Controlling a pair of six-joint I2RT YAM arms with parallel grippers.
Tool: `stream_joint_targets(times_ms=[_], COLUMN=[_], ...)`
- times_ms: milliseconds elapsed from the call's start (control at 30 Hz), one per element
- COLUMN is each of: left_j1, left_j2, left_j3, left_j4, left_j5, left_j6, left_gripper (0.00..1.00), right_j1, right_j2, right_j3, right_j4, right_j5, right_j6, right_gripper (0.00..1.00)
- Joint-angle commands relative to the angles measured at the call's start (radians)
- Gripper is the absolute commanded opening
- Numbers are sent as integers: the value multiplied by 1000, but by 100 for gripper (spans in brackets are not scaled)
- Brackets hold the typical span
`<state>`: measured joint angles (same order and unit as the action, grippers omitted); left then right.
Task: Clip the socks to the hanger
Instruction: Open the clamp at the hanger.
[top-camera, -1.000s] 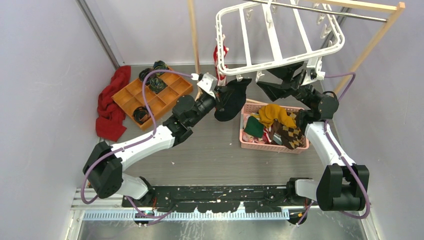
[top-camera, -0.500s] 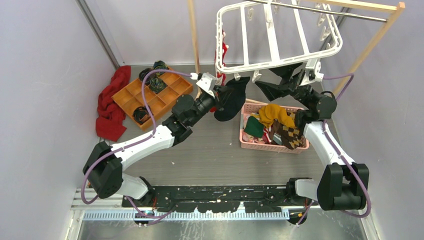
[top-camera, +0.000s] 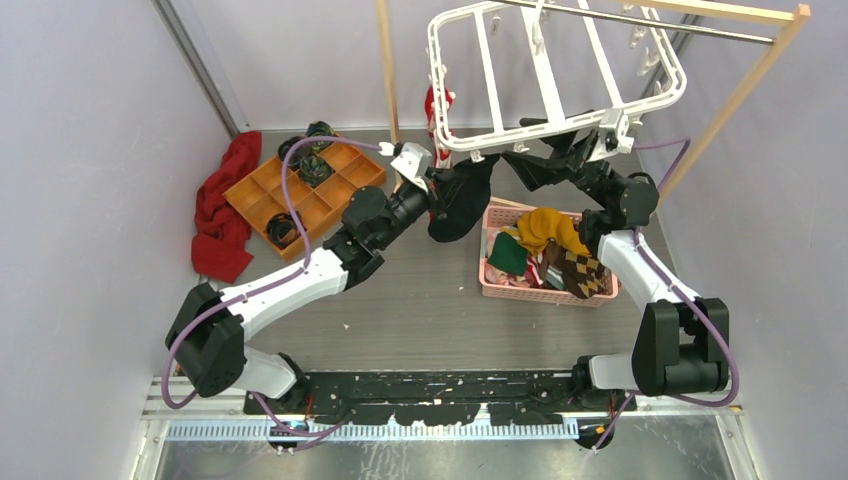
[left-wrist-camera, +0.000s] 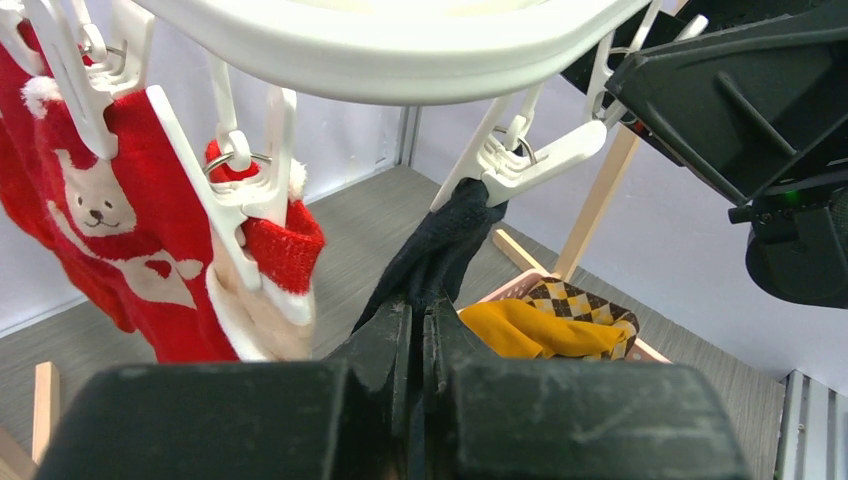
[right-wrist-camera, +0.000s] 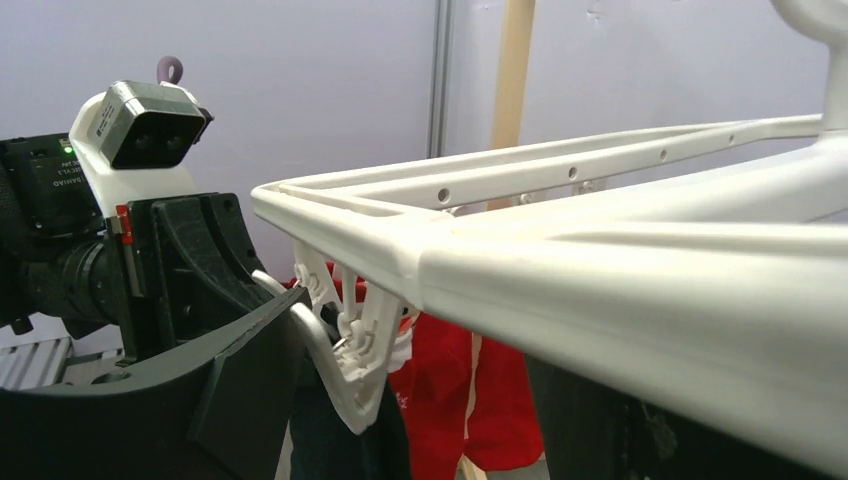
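One black sock, mid-frame, runs from a clip on the hanger at a slant down into the left gripper, clenched on its upper part. The right gripper gapes astride the hanger's rail, upper right.

White hanger, black sock, mustard-yellow sock, brown-and-cream argyle sock, red bear-print sock

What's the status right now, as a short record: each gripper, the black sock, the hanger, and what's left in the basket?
left gripper: shut on the black sock, below the hanger
right gripper: open, jaws straddling the hanger's near rim
black sock: top edge sits in a white clip
hung: red socks
pink basket: mustard sock and argyle sock, unclipped
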<state>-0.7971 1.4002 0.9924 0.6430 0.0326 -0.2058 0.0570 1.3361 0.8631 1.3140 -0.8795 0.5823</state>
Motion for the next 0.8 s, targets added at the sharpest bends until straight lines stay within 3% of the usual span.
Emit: stream_joint_targets(times_ms=[0,333,767], left_j1=[8,13,18], left_j2=[-17,-4,0], left_j3=[44,53,54], left_j4=[31,31,37], left_j5=[18,30,33], left_j6=[-4,-9,-18], left_gripper=[0,0,0], right_j1=[9,18,22], right_j2=[-1,-3,-29], right_j3=[57,54,51], right_j4=[106,116,116], right_j5=[20,0,-16], right_j6=[26,43,96], right_gripper=[81,77,65])
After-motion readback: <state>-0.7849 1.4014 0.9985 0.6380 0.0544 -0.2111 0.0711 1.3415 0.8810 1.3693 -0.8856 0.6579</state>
